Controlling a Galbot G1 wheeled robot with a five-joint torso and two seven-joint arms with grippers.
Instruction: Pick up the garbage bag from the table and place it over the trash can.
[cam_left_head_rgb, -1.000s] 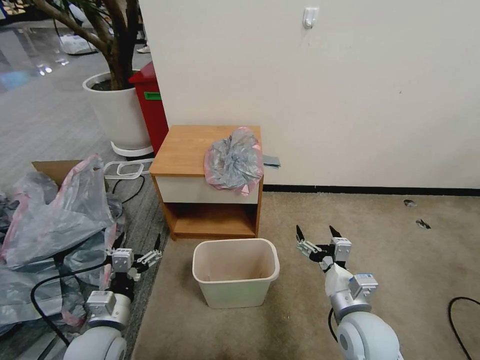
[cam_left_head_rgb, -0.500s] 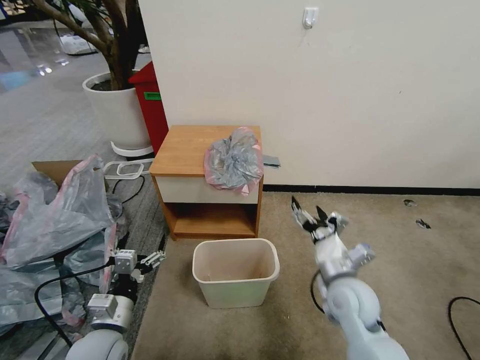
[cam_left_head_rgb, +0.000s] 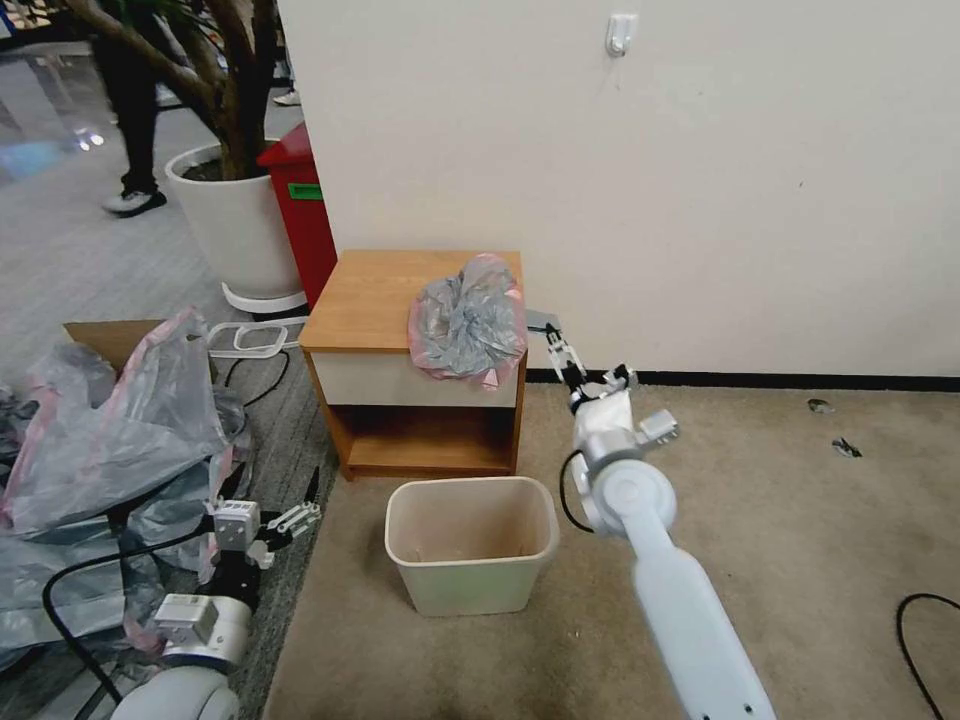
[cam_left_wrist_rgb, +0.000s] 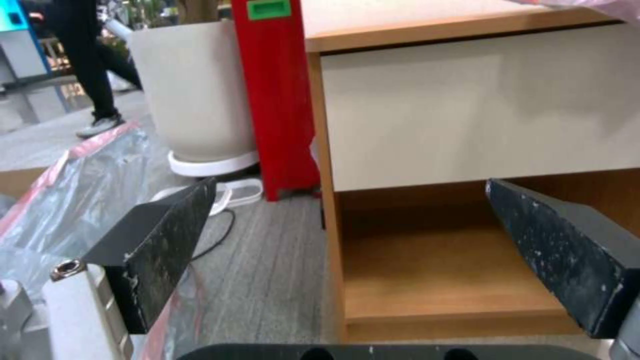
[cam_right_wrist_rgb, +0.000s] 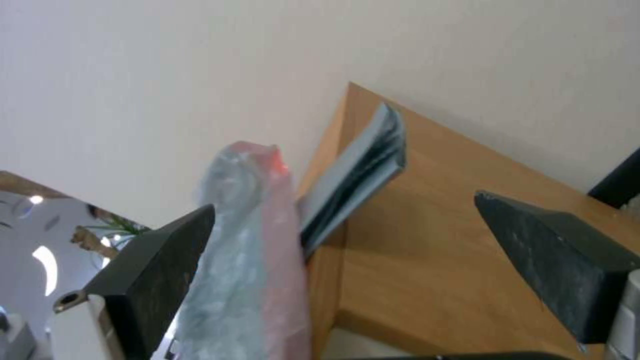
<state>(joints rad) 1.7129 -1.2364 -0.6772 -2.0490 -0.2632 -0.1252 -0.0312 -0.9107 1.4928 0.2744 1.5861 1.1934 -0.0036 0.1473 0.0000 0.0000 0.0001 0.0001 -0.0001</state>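
The garbage bag (cam_left_head_rgb: 467, 320), crumpled grey plastic with a pink rim, lies on the right front part of the table (cam_left_head_rgb: 375, 290) and droops over its front edge. The cream trash can (cam_left_head_rgb: 470, 585) stands upright on the carpet in front of the table. My right gripper (cam_left_head_rgb: 587, 360) is open just right of the table's right side, a little below the bag and apart from it. In the right wrist view the bag (cam_right_wrist_rgb: 247, 250) hangs close to one finger (cam_right_wrist_rgb: 157, 270), with the table's side (cam_right_wrist_rgb: 427, 250) between the jaws. My left gripper (cam_left_head_rgb: 268, 520) is open, low at the left.
A heap of grey-pink bags (cam_left_head_rgb: 110, 430) and a cardboard box (cam_left_head_rgb: 110, 338) lie at the left. A red bin (cam_left_head_rgb: 300, 210) and a white plant pot (cam_left_head_rgb: 235, 225) stand behind the table. A flat grey booklet (cam_right_wrist_rgb: 360, 170) juts from the table's right edge. A black cable (cam_left_head_rgb: 925, 620) lies at the right.
My right arm has stretched forward and leftward from beside the trash can to the table's right side, its gripper staying open. The left arm has barely shifted.
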